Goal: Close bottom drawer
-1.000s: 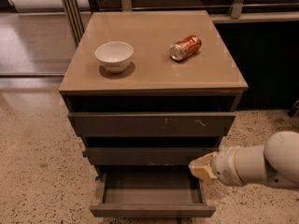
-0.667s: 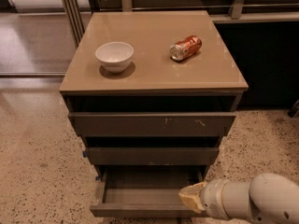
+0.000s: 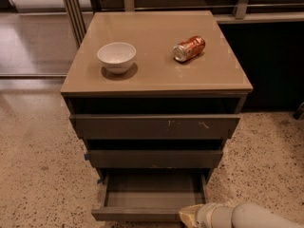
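Now the gripper (image 3: 190, 216) sits low at the right end of the bottom drawer (image 3: 151, 194), seemingly touching its front edge; whether it is wide or narrow I cannot tell. That drawer stands pulled well out, just left of and above the gripper. My guess: it is placed there for a straight push inward.

One arm in view, coming in from the right. Its gripper (image 3: 190, 215) sits low at the btm edge, a bit right of ctr, tip pointing left. Tip is pale yellowish, partly cut off by the frame. Just right of it: white cylindrical wrist (image 3: 213, 216). Further right, light grey forearm (image 3: 268, 216) lies approx. horizontal, reaching the btm-right corner.
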`<state>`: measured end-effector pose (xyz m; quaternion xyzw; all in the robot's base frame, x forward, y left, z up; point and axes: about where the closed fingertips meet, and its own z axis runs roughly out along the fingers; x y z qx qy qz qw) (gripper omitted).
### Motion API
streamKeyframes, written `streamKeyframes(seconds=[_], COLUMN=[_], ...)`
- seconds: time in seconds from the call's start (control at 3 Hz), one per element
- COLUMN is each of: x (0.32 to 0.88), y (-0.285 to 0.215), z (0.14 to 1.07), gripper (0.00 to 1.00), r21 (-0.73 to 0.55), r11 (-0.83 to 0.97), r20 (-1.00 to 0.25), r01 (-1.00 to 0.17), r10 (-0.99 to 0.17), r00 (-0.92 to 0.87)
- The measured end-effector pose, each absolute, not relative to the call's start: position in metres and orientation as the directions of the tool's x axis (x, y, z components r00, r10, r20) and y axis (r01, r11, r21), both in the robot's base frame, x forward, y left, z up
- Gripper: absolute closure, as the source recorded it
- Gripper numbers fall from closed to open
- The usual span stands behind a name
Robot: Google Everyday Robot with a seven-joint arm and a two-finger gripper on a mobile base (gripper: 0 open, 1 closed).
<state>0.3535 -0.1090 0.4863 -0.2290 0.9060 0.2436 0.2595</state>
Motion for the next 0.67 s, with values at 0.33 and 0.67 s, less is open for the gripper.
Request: streamKeyframes(seconds=[0.33,0.67], x=[0.395,0.441], y=[-0.146,-0.198], z=[0.447,0.433], gripper=[1.00,1.00], r21=[0.252,0.136], r11=[0.864,0.928], r20=[-0.581,-0.600], r01=[-0.436,-0.348], r10=[-0.225,-0.203], r00=[-0.782,-0.774])
